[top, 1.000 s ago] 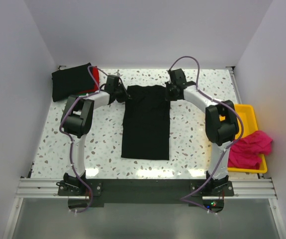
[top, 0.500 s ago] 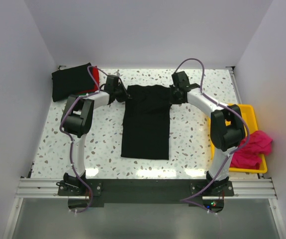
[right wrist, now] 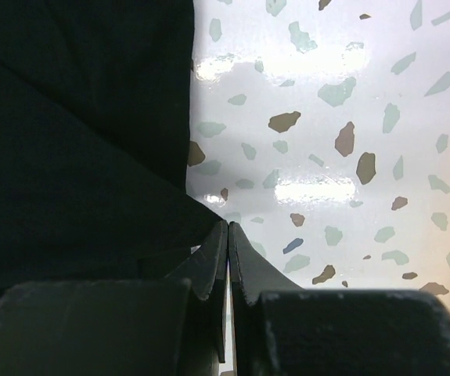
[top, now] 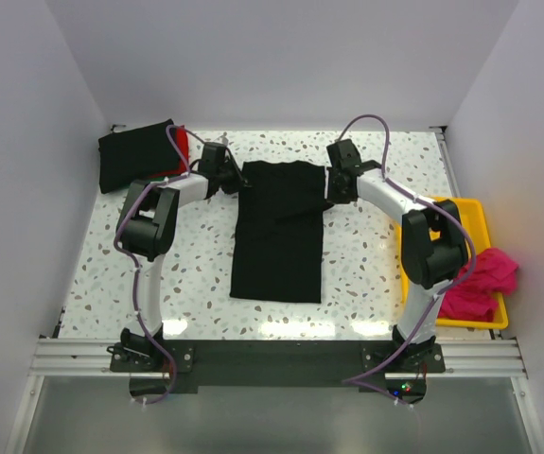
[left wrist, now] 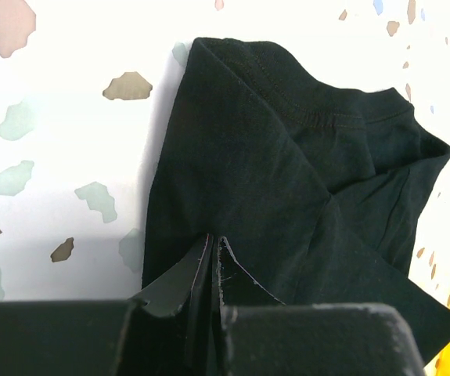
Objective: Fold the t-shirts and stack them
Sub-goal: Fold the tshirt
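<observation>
As the left gripper (left wrist: 214, 239) pinches the half-folded black shirt (top: 276, 241), the right gripper (right wrist: 227, 227) clenched beside it, we see a pile (top: 131, 159) done at the far left corner, the pink shirt (top: 480, 279) waiting.

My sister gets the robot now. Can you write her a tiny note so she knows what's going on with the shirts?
Left gripper: jaws shut on the far left corner of the black t-shirt.
Right gripper: jaws shut at that shirt's right edge; whether they pinch cloth, cannot tell.
The shirt lies flat mid-table, sides folded in to a long strip.
Done: a folded black shirt in the far left corner, red cloth showing at its edge.
Left: finish folding and stack it, then do the pink shirt crumpled in the yellow tray.
</observation>
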### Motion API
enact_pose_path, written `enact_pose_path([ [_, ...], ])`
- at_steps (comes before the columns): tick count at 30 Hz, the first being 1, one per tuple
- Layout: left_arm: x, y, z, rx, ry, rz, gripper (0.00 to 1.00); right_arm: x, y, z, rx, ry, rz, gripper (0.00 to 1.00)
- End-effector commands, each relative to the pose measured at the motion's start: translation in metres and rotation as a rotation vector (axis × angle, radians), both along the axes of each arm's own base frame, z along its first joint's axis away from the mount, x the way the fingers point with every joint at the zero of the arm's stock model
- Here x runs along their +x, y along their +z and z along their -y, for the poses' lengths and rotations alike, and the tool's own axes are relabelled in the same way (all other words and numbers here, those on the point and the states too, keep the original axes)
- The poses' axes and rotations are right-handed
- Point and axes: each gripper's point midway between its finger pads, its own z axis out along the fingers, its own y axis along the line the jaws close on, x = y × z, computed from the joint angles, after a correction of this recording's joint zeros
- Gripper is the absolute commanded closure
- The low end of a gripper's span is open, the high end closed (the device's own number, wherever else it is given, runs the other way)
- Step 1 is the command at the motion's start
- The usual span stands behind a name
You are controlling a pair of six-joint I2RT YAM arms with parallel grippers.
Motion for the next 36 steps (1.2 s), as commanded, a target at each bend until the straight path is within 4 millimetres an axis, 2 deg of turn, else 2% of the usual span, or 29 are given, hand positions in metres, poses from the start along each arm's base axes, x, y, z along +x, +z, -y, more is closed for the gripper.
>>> enact_pose_path([
  [1,-0.008,-0.034,-0.019,0.05,0.04,-0.083,0.91,0.004,0.015,0.009,-0.022,-0.035,0.04,1.0],
  [2,-0.002,-0.027,-0.017,0.037,0.037,-0.05,0.91,0.008,0.017,0.004,0.002,-0.025,0.05,1.0],
  [8,0.0,-0.016,-0.014,0.03,0.018,-0.021,0.85,0.036,0.031,-0.022,0.041,0.021,0.11,1.0],
  [11,0.003,-0.006,-0.013,0.028,0.006,0.005,0.82,0.049,0.027,-0.03,0.056,0.033,0.118,1.0],
  [13,0.004,0.0,-0.012,0.025,-0.002,0.021,0.79,0.058,0.033,-0.042,0.083,0.054,0.134,1.0],
  [14,0.005,0.005,-0.011,0.021,-0.008,0.031,0.78,0.061,0.026,-0.045,0.084,0.058,0.127,1.0],
  [16,0.006,0.01,-0.01,0.018,-0.013,0.041,0.77,0.071,0.033,-0.054,0.098,0.07,0.153,1.0],
  [19,0.007,0.024,-0.008,0.008,-0.024,0.066,0.73,0.084,0.031,-0.065,0.103,0.081,0.169,1.0],
  [24,0.004,0.047,-0.006,-0.015,-0.026,0.096,0.69,0.1,0.015,-0.068,0.079,0.071,0.15,1.0],
  [26,0.002,0.058,-0.005,-0.032,-0.027,0.11,0.68,0.102,0.01,-0.066,0.064,0.064,0.142,1.0],
  [30,-0.006,0.068,-0.006,-0.04,-0.026,0.119,0.66,0.105,-0.001,-0.065,0.049,0.058,0.128,0.97],
  [32,-0.01,0.081,-0.002,-0.055,-0.039,0.143,0.65,0.106,-0.01,-0.064,0.041,0.057,0.114,0.97],
  [33,-0.014,0.081,0.0,-0.057,-0.047,0.141,0.64,0.107,-0.012,-0.065,0.044,0.058,0.113,0.97],
  [36,-0.026,0.091,0.017,-0.064,-0.092,0.16,0.64,0.109,-0.016,-0.067,0.048,0.059,0.12,0.96],
])
